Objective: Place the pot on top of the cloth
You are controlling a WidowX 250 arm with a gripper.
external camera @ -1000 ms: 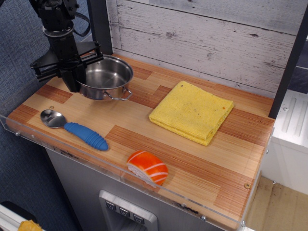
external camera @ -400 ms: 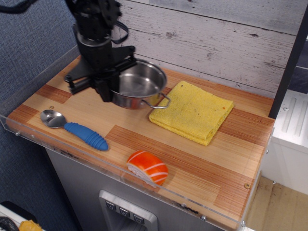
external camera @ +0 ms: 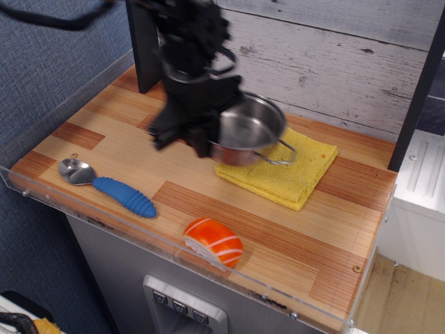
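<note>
The gripper [external camera: 208, 132] grips the pot [external camera: 248, 131] by its left rim; the cloth [external camera: 299, 167] lies just below, more to the right.

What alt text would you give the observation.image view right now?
The robot's black hand grips the left rim of the steel pot, holding it over the left part of the yellow cloth on a wooden counter. A blue-handled spoon and toy sushi lie near the front edge.

Pot [external camera: 247, 130], held in the gripper [external camera: 203, 136], carried right from bench's back-left corner; now raised over left part of cloth [external camera: 281, 163], which it partly hides.
</note>
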